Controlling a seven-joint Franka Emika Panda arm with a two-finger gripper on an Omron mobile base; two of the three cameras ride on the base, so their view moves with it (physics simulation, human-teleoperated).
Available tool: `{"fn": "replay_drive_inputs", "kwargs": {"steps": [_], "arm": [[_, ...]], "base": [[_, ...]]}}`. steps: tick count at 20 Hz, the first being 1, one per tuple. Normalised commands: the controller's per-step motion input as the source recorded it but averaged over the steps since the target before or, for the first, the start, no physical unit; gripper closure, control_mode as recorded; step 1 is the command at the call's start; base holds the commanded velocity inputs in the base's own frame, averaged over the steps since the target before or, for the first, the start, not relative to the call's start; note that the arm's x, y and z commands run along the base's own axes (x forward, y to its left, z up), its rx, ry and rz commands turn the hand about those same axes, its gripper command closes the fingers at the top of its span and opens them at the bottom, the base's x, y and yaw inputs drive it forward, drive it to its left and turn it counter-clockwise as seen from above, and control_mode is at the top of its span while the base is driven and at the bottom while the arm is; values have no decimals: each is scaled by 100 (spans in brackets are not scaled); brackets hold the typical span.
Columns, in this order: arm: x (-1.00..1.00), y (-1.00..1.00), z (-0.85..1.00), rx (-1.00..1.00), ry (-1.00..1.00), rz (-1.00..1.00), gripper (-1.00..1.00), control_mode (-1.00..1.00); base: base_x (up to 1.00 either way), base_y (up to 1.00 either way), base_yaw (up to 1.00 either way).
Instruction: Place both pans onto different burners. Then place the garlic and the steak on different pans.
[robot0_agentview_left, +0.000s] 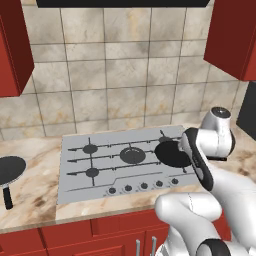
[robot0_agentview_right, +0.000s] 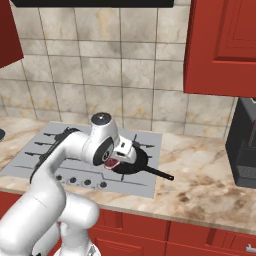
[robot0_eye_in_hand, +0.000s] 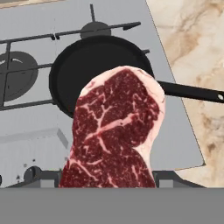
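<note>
One steak (robot0_eye_in_hand: 114, 133) hangs in your gripper (robot0_eye_in_hand: 109, 183), jaws spread wide around it, meat upright and close to lens. Just beyond and below it sits pan (robot0_eye_in_hand: 94, 70) on right-hand burner of cooktop (robot0_eye_in_hand: 26, 131), handle pointing right over counter (robot0_eye_in_hand: 192, 39). You judge drop point lies slightly forward and left of steak: ease toward pan centre, then release. Second pan (robot0_agentview_left: 10, 167) waits on counter far left, well apart from burners.

On the cooktop (robot0_agentview_left: 75, 187), 1 pan (robot0_agentview_left: 171, 153) sits on the right burner, handle over the counter (robot0_agentview_right: 200, 185). The other pan (robot0_agentview_left: 8, 170) lies left of the cooktop. The steak (robot0_eye_in_hand: 116, 131) hangs above the cooktop's right pan.
</note>
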Motion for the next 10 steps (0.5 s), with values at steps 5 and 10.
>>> {"fn": "replay_drive_inputs", "kwargs": {"steps": [5, 10], "arm": [[80, 19, -8, 0, 0, 2, 100, -100], [80, 4, -27, 0, 0, 3, 100, -100]], "base": [[0, 0, 0], [0, 0, 0]]}}
